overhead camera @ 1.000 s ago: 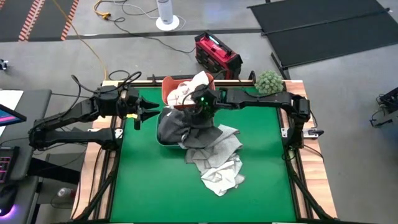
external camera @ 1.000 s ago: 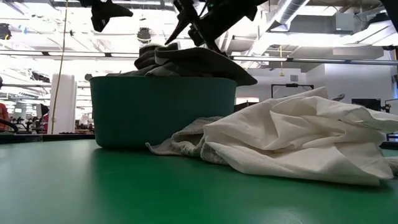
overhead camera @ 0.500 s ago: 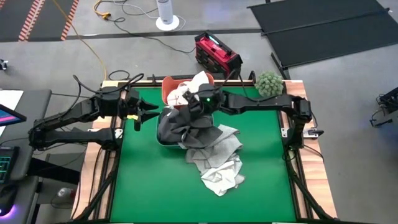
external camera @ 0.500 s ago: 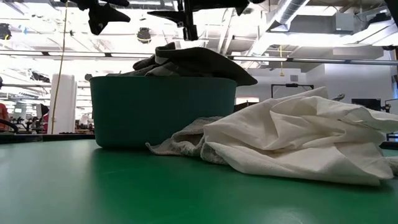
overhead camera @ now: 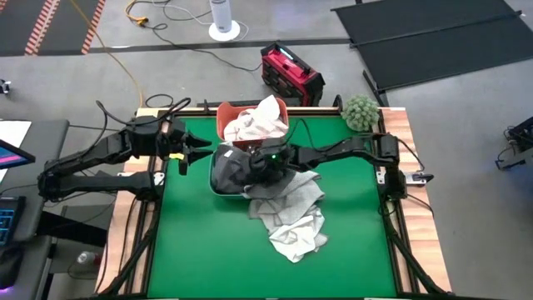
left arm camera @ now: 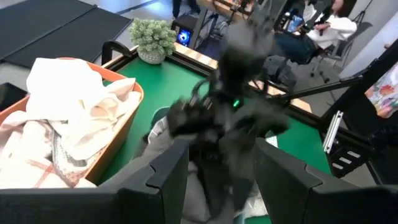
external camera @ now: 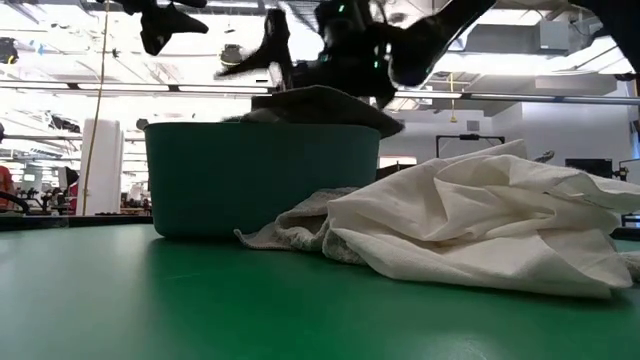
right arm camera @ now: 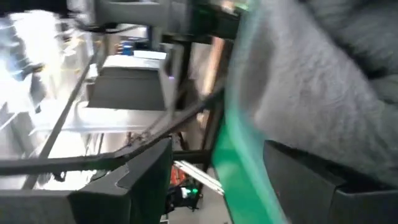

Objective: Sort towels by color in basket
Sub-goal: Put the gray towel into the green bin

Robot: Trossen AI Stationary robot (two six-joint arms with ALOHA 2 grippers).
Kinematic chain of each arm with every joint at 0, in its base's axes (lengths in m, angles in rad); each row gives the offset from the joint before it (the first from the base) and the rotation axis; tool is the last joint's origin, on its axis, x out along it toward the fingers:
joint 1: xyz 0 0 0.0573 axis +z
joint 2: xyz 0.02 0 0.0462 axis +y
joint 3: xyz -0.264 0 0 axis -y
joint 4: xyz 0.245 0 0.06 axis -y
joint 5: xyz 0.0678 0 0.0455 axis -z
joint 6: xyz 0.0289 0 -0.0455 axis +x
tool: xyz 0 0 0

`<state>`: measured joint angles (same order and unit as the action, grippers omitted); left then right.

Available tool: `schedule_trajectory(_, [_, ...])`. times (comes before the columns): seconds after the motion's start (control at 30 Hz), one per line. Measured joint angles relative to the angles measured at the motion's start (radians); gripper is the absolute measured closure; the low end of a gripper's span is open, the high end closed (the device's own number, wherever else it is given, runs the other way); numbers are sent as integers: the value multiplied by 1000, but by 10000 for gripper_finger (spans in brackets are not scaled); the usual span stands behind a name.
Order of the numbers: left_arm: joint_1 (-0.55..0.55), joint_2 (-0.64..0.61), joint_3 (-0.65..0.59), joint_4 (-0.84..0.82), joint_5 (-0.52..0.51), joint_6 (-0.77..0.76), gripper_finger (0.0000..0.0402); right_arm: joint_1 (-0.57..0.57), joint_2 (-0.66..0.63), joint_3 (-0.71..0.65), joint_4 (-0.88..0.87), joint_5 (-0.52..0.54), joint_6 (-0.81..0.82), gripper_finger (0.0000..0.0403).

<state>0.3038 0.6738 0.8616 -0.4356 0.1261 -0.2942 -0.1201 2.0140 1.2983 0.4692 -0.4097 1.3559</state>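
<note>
The right gripper (overhead camera: 268, 160) was over the teal tub (external camera: 262, 178), low on the dark grey towels (overhead camera: 229, 169) heaped in it; its wrist view showed two fingers set wide apart w/ grey cloth beside them, nothing plainly pinched; whether it had any hold, can't tell. The left gripper (overhead camera: 190, 152) hung just left of the tub, above the mat; its fingers (left arm camera: 166, 174) stood well apart, empty.

Where the towels were: dark grey ones in the teal tub, mounded above the rim; white and checked ones in the orange tub (overhead camera: 223, 119) at the far edge, spilling over its side; a light grey towel (overhead camera: 287, 197) draped from the teal tub's right side onto the green mat (overhead camera: 191, 242); a cream towel (overhead camera: 297, 236) crumpled nearer the front, touching the grey one. A green potted plant sat at the far right corner, apart from all this.

Risks, as a judgement: the dark pile stood higher than the rim, so a push or a pull could drag a fold over the side onto the mat; the light grey towel lay against the tub, so a lift could snag it and mix colours, or tug the tub out of place; a wide-open grab into layered cloth might take two towels at once, or only a thin fold that slips.
</note>
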Motion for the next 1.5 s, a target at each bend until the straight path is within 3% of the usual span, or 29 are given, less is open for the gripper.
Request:
schedule_trajectory(0.23, [0,-29,0,-3,-1,-10,235,-7,24,34,-70,-8,6,117])
schedule_trajectory(0.47, [0,1,0,-59,-19,-1,235,-21,-111,144,-137,1,-99,117])
schedule_trajectory(0.63, [0,59,0,-83,-51,33,235,-19,-240,193,-525,48,-227,117])
schedule_trajectory(0.8, [0,178,0,-62,-69,85,235,-2,-343,196,-842,183,-347,117])
schedule_trajectory(1.03, [0,400,1,38,-63,132,235,24,-353,196,-815,179,-360,117])
schedule_trajectory(1.33, [0,719,1,-42,-53,218,235,35,-359,196,-894,177,-367,117])
schedule_trajectory(1.5, [1,777,5,-41,-36,219,235,33,-367,196,-922,177,-371,117])
